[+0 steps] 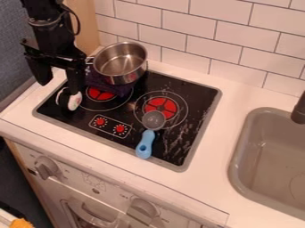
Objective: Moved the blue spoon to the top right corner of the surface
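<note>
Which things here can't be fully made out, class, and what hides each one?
All in the camera view:
- Left burner: partly hidden by the purple item beneath the pot.
- Right burner: partly covered by the blue spoon.
- Sink and dark spout: cut off by the right edge.
- Orange thing: cut off at the bottom edge.
- White-and-black thing: partly hidden by my gripper.
</note>
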`<state>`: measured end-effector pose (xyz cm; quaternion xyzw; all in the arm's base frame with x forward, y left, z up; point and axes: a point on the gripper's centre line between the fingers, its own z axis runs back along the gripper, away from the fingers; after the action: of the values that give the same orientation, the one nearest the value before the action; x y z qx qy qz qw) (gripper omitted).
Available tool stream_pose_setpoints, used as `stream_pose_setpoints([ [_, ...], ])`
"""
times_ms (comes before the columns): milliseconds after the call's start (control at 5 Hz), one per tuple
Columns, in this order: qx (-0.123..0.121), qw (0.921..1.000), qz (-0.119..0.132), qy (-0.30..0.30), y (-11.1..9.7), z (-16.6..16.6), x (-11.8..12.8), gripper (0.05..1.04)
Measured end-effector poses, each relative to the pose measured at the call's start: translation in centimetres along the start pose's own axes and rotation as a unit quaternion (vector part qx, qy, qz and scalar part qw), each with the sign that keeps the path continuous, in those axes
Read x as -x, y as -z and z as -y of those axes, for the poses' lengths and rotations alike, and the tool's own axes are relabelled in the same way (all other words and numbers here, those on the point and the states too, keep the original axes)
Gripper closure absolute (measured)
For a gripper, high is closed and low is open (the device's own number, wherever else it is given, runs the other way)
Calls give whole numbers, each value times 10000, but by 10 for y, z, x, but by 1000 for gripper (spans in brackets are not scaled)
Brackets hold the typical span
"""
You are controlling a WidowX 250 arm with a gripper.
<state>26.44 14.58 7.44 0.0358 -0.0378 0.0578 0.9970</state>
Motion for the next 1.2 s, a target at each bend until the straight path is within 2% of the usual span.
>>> stream_pose_setpoints([
  [200,82,9999,-141,-28,8,3,4,83],
  [400,325,9993,-208,28,15,35,7,83],
  [600,456,9978,-40,488,-2,84,16,83],
  [800,528,9972,-157,500,4,114,27,83],
  [1000,532,9972,-313,421,25,135,29,83],
  [1200,395,9978,-469,264,51,144,29,83],
])
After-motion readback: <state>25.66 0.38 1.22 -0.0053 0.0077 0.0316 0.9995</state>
